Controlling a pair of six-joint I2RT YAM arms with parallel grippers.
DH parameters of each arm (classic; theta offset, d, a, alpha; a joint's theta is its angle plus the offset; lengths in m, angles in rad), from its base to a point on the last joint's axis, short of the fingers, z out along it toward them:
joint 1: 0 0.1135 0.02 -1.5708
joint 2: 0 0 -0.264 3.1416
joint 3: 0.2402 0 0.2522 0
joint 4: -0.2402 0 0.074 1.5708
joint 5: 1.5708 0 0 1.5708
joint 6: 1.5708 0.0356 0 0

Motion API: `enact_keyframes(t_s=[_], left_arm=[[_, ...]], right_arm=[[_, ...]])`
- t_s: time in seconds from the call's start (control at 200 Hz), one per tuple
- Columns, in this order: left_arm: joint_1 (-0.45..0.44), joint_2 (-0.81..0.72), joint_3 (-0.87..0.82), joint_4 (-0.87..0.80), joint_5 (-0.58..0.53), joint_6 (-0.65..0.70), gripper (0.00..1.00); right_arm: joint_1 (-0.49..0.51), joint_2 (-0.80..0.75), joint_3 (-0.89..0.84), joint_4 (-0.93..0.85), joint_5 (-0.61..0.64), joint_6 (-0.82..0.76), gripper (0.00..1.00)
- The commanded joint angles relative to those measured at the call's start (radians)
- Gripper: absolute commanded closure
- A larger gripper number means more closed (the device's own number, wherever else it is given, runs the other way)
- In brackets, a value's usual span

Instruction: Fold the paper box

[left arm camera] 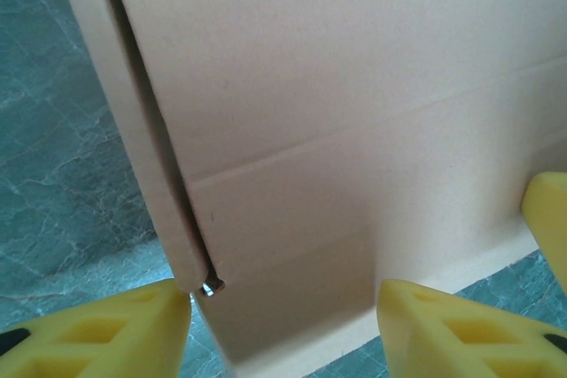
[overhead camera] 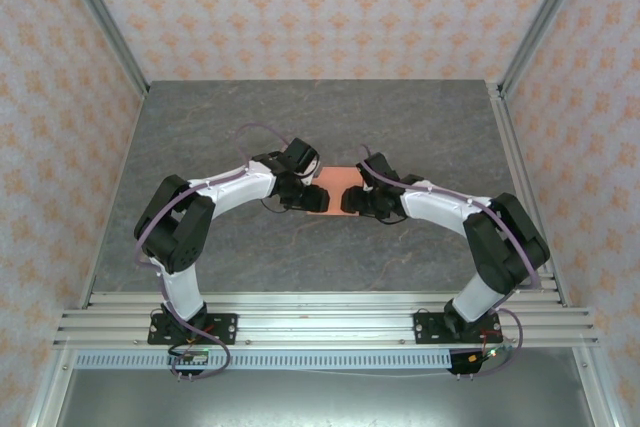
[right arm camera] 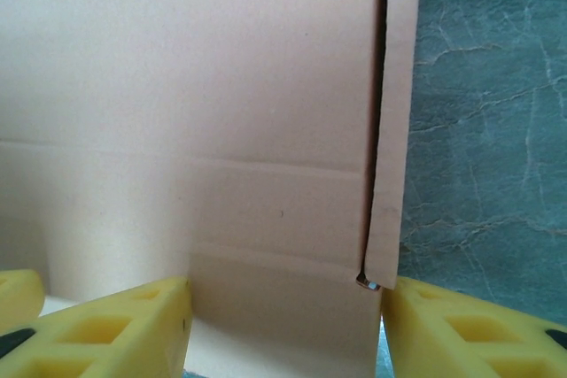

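The paper box [overhead camera: 329,190] is a salmon-orange card piece lying at the middle of the grey table. My left gripper [overhead camera: 306,196] is at its left end and my right gripper [overhead camera: 351,198] at its right end. In the left wrist view the paper box [left arm camera: 310,86] stands between the yellow fingers [left arm camera: 133,329], and my left gripper [left arm camera: 283,325] is part open around its near end. A side flap [left arm camera: 133,130] stands slightly apart along a dark slit. In the right wrist view my right gripper [right arm camera: 283,325] is part open the same way around the paper box [right arm camera: 195,86], with a narrow flap [right arm camera: 394,130] at its right.
The grey marbled table [overhead camera: 250,127] has bare surface on all sides of the box. Patterned walls with metal posts [overhead camera: 100,17] close in the back and both sides. An aluminium rail [overhead camera: 320,322] carrying the arm bases runs along the near edge.
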Motion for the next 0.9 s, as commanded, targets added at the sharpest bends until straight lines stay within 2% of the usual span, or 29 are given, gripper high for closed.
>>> enact_keyframes(t_s=[0.0, 0.525, 0.896], left_arm=[[0.005, 0.020, 0.036, -0.003, -0.047, -0.015, 0.43], [0.005, 0.048, 0.057, 0.005, -0.055, -0.027, 0.51], [0.005, 0.047, 0.079, 0.021, 0.036, -0.043, 0.51]], right_arm=[[-0.003, -0.010, -0.022, 0.011, 0.059, -0.034, 0.42], [-0.007, -0.021, -0.023, 0.027, 0.067, -0.045, 0.46], [-0.011, -0.017, -0.009, 0.035, 0.044, -0.036, 0.46]])
